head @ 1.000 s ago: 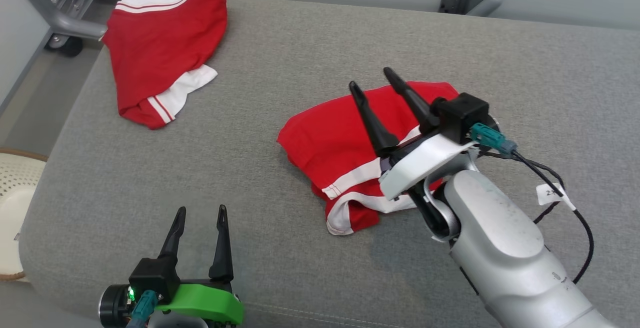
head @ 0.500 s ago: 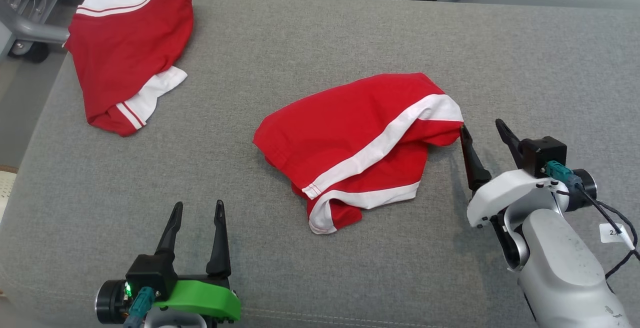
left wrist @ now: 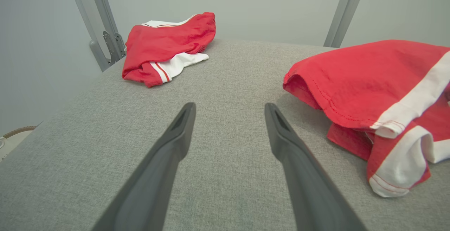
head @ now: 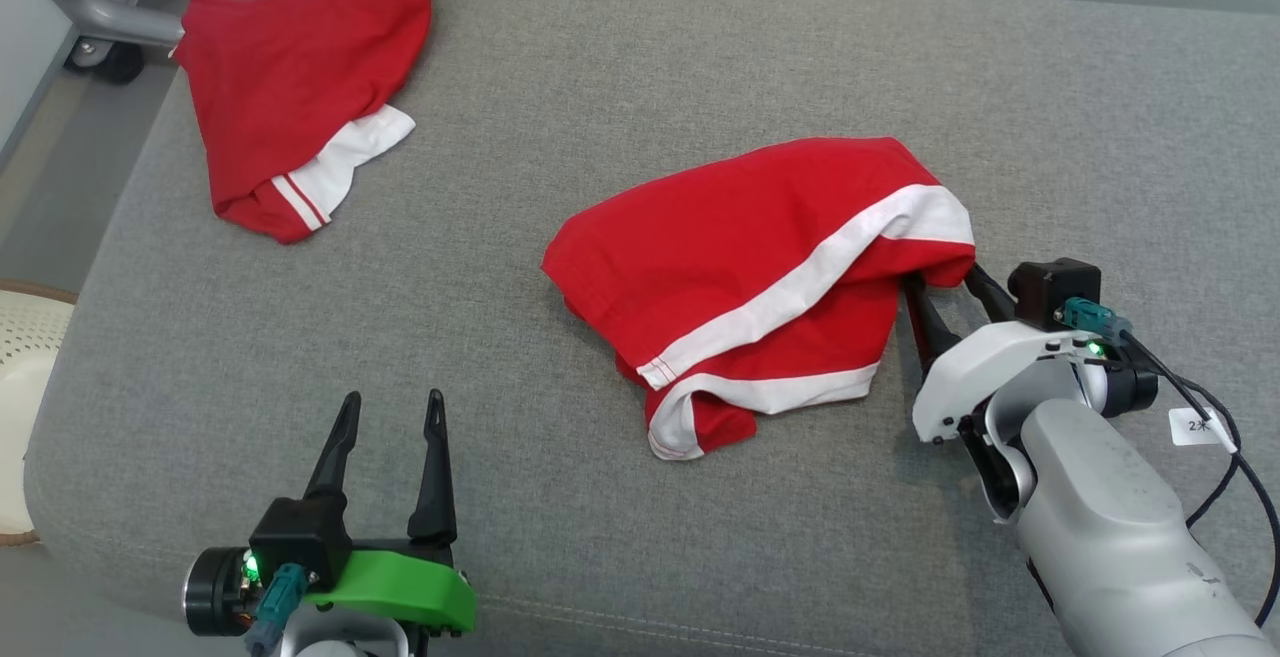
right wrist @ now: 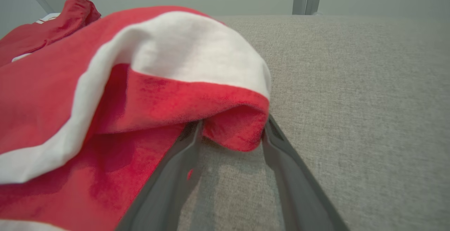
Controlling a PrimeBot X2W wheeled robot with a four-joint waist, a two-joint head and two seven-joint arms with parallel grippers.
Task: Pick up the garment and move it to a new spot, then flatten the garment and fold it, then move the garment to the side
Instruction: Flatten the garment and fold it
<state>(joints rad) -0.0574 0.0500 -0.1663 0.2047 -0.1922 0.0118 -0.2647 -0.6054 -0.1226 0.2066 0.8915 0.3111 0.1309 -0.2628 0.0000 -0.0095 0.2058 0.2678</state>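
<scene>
The garment (head: 760, 257) is a crumpled red pair of shorts with white stripes, lying in the middle of the grey cushion (head: 600, 87). My right gripper (head: 945, 287) is low at its right corner, with its tips tucked under the cloth. In the right wrist view the right gripper (right wrist: 232, 125) is open, its fingers either side of a drooping red fold of the garment (right wrist: 70, 83). My left gripper (head: 392, 402) stands open and empty near the front edge, apart from the garment. The left wrist view shows the left gripper (left wrist: 230, 108) over bare cushion, the garment (left wrist: 369, 79) to its right.
A second red and white garment (head: 300, 87) lies at the cushion's far left corner, also in the left wrist view (left wrist: 165, 44). A grey metal frame (head: 110, 22) stands behind it. A pale woven basket (head: 30, 377) sits beyond the left edge.
My right gripper moved from above the garment to its right edge, dropped low, then pushed in around the corner fold with its jaws narrowing a little. The camera shifted. The left arm stayed put.
</scene>
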